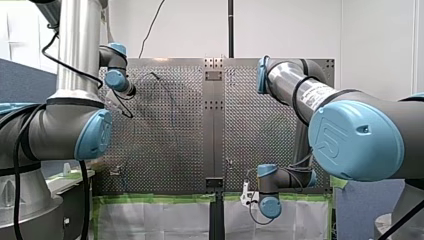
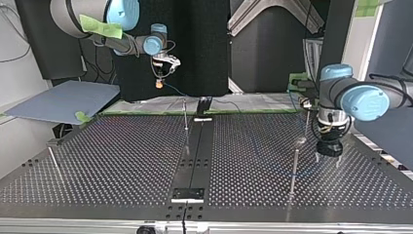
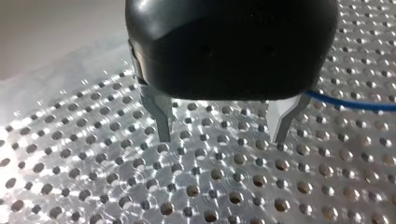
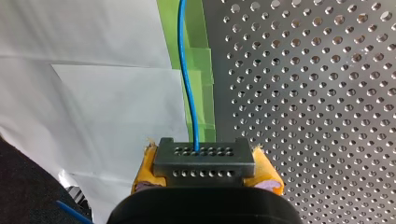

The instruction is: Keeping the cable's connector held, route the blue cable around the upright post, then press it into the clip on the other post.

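Blue cable (image 4: 189,93) | connector (image 4: 204,156) clamped in right tool (image 4: 206,167) | left tool (image 3: 222,139) wide, empty

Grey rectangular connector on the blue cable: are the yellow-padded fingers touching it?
Touching: right wrist view shows yellow-padded fingers clamped against both ends of the grey rectangular connector.

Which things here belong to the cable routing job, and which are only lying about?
Job: blue cable, connector in my right end effector, open left end effector, upright posts.
Lying about: green tape, white paper, grey-blue board.
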`<move>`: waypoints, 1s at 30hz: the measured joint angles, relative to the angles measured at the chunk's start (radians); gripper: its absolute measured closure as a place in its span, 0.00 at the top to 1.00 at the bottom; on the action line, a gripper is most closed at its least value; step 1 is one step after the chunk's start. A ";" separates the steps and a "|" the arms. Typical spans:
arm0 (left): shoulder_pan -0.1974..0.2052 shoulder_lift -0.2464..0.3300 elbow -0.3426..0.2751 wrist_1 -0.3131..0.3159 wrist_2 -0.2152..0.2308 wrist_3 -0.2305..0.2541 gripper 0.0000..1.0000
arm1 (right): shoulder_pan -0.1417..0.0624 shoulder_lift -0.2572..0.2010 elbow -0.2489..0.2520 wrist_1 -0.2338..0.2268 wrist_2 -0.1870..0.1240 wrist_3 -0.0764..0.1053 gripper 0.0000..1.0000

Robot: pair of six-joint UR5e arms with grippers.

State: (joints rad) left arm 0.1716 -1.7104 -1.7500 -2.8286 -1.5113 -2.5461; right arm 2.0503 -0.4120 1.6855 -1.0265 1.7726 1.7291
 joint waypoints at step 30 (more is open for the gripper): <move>-0.106 0.097 -0.007 -0.024 0.089 0.037 1.00 | 0.001 0.000 0.000 -0.002 -0.002 0.000 0.00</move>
State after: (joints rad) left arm 0.0654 -1.6129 -1.7573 -2.8529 -1.4220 -2.5095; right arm 2.0511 -0.4118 1.6856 -1.0287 1.7704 1.7291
